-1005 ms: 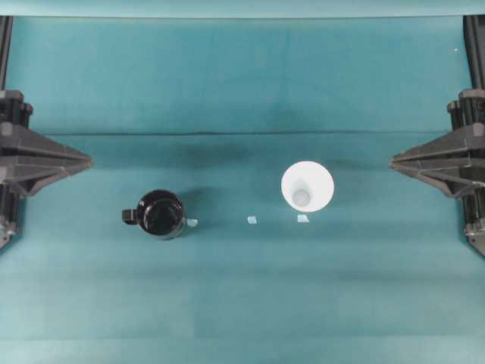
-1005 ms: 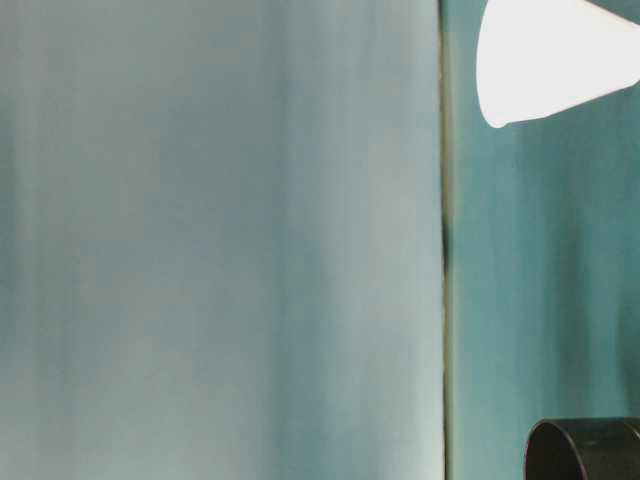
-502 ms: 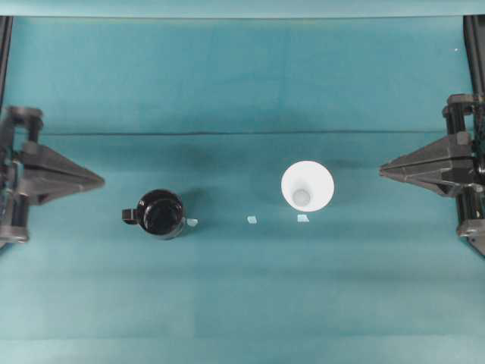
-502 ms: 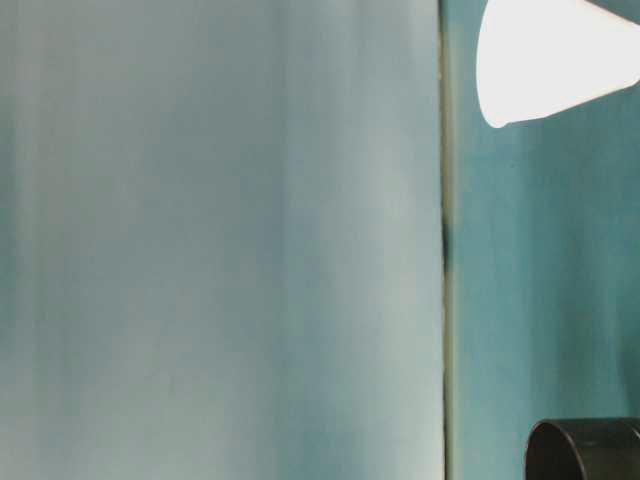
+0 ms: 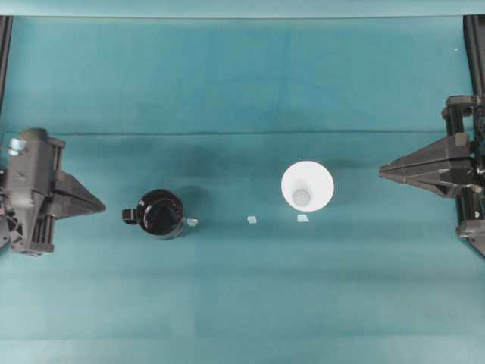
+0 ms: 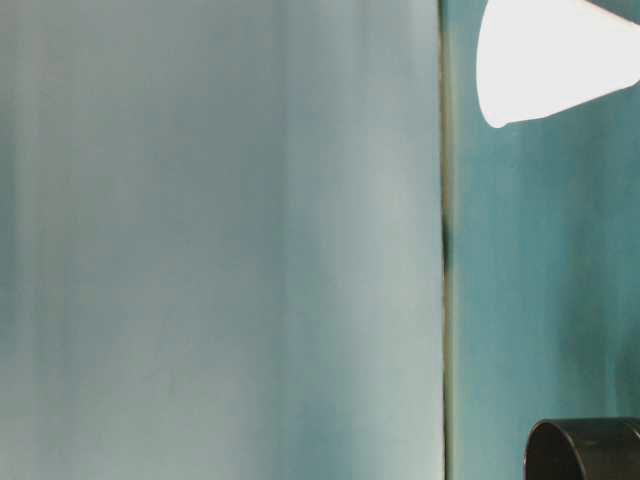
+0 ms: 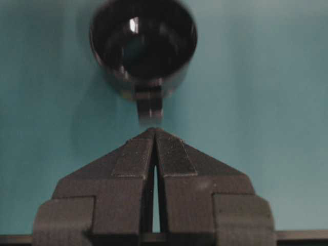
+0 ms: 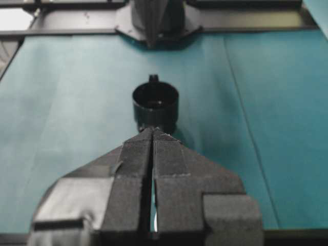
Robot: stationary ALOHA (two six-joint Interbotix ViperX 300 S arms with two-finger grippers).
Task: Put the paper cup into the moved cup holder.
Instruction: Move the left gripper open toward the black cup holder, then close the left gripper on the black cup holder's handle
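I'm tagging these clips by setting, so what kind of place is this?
Likely a robot lab bench: a teal cloth-covered table, a shut left gripper and right gripper at the sides, and staged props, a paper cup and black cup holder.

- Teal cloth-covered table (image 5: 242,303) fills the overhead view, a faint fold line running across its upper half.
- Cup holder (image 5: 161,214) stands left of centre, handle pointing left.
- Paper cup (image 5: 307,186) stands upright right of centre.
- Three small pale tape marks (image 5: 251,220) sit between and beside them.
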